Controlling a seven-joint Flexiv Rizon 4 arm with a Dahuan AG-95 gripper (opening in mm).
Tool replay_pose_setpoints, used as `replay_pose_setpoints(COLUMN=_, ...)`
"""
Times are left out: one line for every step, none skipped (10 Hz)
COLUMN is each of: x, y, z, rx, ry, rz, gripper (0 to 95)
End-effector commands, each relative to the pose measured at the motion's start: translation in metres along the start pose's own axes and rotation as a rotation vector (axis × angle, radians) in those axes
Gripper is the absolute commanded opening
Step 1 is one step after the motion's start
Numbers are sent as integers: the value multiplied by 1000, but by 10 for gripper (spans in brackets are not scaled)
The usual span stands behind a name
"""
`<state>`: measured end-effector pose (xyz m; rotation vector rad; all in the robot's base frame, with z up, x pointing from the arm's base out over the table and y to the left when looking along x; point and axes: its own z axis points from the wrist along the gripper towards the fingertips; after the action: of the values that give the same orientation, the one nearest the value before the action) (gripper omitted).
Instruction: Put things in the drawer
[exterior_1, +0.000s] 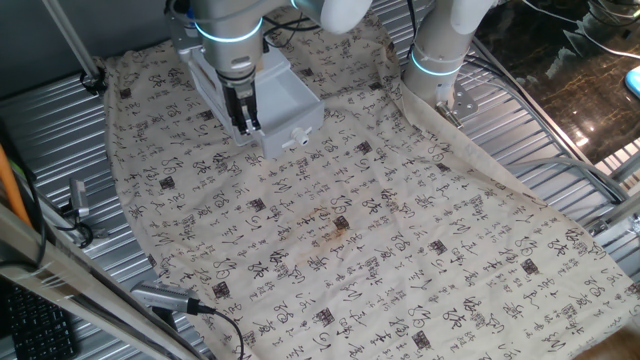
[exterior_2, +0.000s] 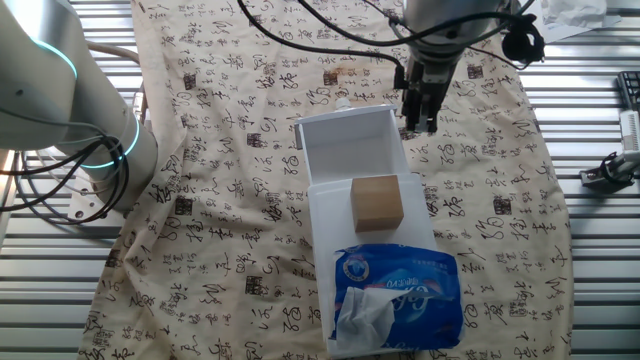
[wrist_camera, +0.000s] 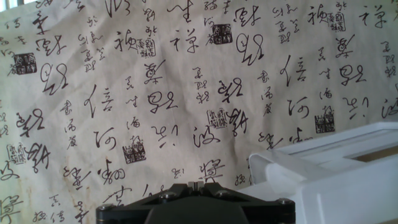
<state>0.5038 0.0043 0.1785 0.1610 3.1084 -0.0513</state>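
Observation:
The white cabinet (exterior_2: 330, 235) stands on the patterned cloth with its drawer (exterior_2: 345, 150) pulled out, knob (exterior_2: 343, 103) at the front. The drawer's inside looks empty. A tan wooden cube (exterior_2: 377, 202) appears to rest on the cabinet's top at its front edge, just behind the open drawer. My gripper (exterior_2: 418, 118) is shut and empty, high up near the drawer's side wall and apart from the cube. In one fixed view the gripper (exterior_1: 246, 124) hangs beside the drawer (exterior_1: 290, 105); the cube is hidden there. The hand view shows the shut fingertips (wrist_camera: 194, 185) over cloth and the drawer's corner (wrist_camera: 323, 171).
A blue and white tissue pack (exterior_2: 397, 295) lies on the cabinet behind the cube. A second arm's base (exterior_2: 95, 150) stands at the cloth's edge. The cloth (exterior_1: 350, 230) covers the table, with ridged metal (exterior_1: 60, 130) around it. A cable and camera mount (exterior_1: 170, 298) sit at the near edge.

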Motion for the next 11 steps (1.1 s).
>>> replay_pose_setpoints(x=0, y=0, z=0, rx=3, ry=3, rz=5, gripper=0)
replay_pose_setpoints(x=0, y=0, z=0, rx=2, ry=0, rz=2, gripper=0)
replay_pose_setpoints(x=0, y=0, z=-2, rx=1, ry=-6, rz=-6, gripper=0)
replay_pose_setpoints(x=-1, y=-1, z=-11, rx=0, ry=-1, rz=-8, gripper=0)
replay_pose_setpoints(x=-3, y=-1, z=-21, rx=1, ry=6, rz=-8, gripper=0)
replay_pose_setpoints(x=-4, y=-5, z=-37, rx=-4, ry=6, rz=-12, gripper=0)
replay_pose_setpoints(x=-3, y=-9, z=-46, rx=-13, ry=9, rz=-14, gripper=0)
replay_pose_setpoints(x=-1, y=-15, z=-55, rx=-13, ry=17, rz=-33, gripper=0)
replay_pose_setpoints(x=4, y=-23, z=-64, rx=-8, ry=21, rz=-65, gripper=0)
replay_pose_setpoints(x=9, y=-31, z=-72, rx=-5, ry=27, rz=-84, gripper=0)
replay_pose_setpoints(x=14, y=-37, z=-78, rx=-2, ry=33, rz=-96, gripper=0)
